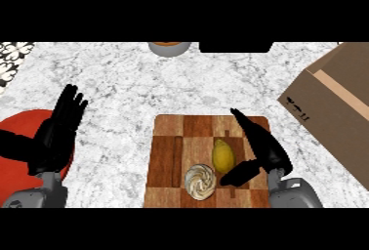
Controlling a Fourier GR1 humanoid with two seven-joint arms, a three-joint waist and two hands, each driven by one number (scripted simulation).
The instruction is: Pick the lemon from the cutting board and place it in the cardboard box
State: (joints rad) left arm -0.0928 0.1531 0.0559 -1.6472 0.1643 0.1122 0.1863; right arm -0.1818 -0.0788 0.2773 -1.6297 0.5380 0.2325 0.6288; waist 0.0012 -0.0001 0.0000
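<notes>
A yellow lemon lies on the wooden cutting board, right of its middle. My right hand hovers over the board's right side, just right of the lemon. Its fingers are straight and point away from me, and its thumb reaches under the lemon's near end, so the hand is open. The cardboard box stands at the right edge, closed. My left hand rests open at the left, fingers up, over the counter.
A round swirled pastry sits on the board just near the lemon. A red plate lies under my left hand. At the far edge are a grey bowl and a dark object. Patterned tile shows at the far left.
</notes>
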